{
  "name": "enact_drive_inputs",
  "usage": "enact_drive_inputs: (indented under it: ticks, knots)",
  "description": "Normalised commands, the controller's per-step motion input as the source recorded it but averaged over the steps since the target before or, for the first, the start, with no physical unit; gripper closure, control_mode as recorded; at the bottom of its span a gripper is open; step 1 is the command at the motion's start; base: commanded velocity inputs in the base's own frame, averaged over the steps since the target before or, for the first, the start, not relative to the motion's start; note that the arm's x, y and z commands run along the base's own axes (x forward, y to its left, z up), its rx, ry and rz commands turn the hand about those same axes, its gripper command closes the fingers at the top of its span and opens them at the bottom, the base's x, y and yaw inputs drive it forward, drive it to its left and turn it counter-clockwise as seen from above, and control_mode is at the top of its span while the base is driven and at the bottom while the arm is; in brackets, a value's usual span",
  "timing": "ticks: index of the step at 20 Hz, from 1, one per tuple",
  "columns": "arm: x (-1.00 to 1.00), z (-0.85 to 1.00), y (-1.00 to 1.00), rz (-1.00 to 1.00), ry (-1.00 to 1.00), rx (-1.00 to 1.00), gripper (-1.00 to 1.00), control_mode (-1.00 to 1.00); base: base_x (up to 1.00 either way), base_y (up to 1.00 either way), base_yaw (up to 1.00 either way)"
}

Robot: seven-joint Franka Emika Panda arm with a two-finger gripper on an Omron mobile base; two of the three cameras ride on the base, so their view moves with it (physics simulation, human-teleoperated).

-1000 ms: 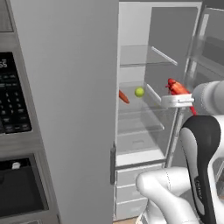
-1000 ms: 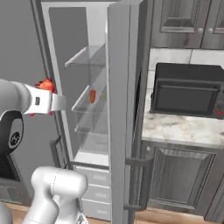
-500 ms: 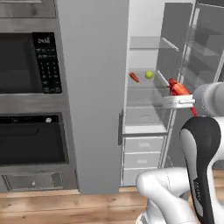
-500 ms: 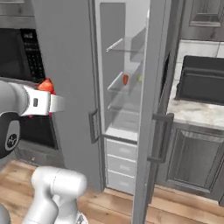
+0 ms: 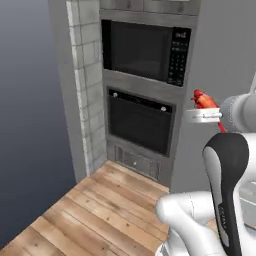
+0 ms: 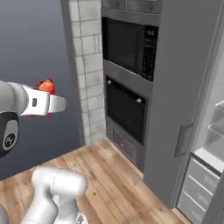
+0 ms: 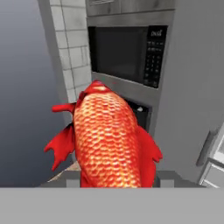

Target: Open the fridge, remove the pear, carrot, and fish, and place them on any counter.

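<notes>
Fish (image 7: 109, 135) pinched in pincer (image 7: 117, 180), long axis running straight out from the jaws toward the ovens (image 5: 142, 92); no worktop ahead, fridge (image 6: 192, 100) off right.

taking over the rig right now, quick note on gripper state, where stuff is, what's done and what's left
Gripper: shut on the fish, carried raised beside the arm.
Fridge: open, at the right edge of the right base view, beside the built-in ovens.
Pear, carrot, counter: not in these views, so I cannot tell their state.
Done: fridge open, fish out.
Left: set the fish on a counter, then check on the pear and carrot.
</notes>
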Motion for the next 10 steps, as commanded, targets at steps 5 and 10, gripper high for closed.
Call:
enact_drive_inputs:
  ticks: [5,10]
  knots:
    - [0.0,0.0,0.0,0.0,0.0,0.0,1.0,1.0,-0.66,0.39,0.98]
    - [0.0,0.0,0.0,0.0,0.0,0.0,1.0,1.0,-0.85,0.43,0.77]
